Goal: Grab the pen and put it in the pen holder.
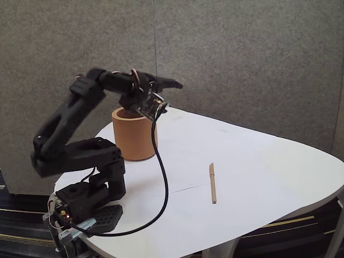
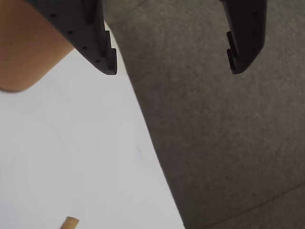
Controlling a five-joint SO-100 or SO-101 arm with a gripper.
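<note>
The pen (image 1: pixel 213 183), a thin tan stick, lies flat on the white table (image 1: pixel 258 172) to the right of the pen holder (image 1: pixel 133 135), well apart from it. The holder is a wide tan-brown cup standing upright near the arm. My gripper (image 1: pixel 171 88) hangs in the air above and just right of the cup's rim, pointing right, far from the pen. In the wrist view the gripper (image 2: pixel 174 69) is open with nothing between its dark fingers (image 2: pixel 102 47). The cup's side (image 2: pixel 24 52) fills the upper left corner, and one end of the pen (image 2: pixel 71 222) peeks in at the bottom edge.
A black cable (image 1: pixel 163 183) droops from the wrist camera down across the table to the arm's base (image 1: pixel 88 207) at the front left. A grey felt wall (image 1: pixel 242 59) stands behind the table. The table's rounded edge runs close past the base.
</note>
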